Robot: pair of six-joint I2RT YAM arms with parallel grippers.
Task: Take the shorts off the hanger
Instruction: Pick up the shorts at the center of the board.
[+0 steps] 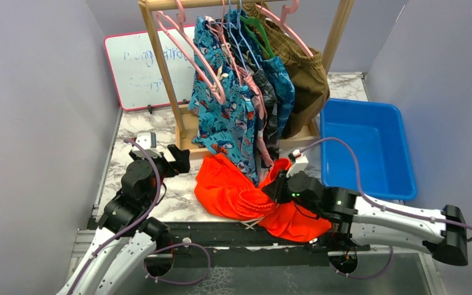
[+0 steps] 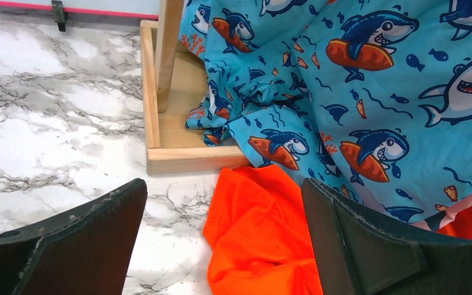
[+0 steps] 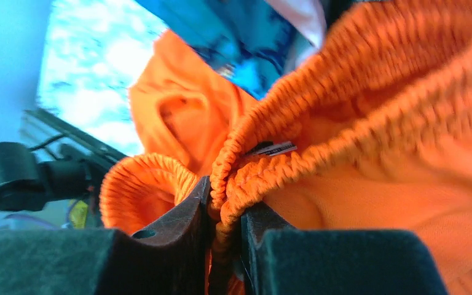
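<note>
my right pincer [image 3: 224,215]: pinching elastic waistband of orange shorts [image 3: 375,123] | my left pincer [image 2: 221,206]: spread wide above marble table [image 2: 49,123]

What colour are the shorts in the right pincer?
Plain orange shorts, waistband pinched by the right pincer; best in right wrist view.

Two end effectors [image 1: 183,161] [image 1: 275,184], one orange shorts [image 1: 233,190], one shark-print shorts [image 1: 224,117] — one blue bin [image 1: 369,147], one whiteboard [image 1: 138,67], one wooden rack [image 1: 160,61].
</note>
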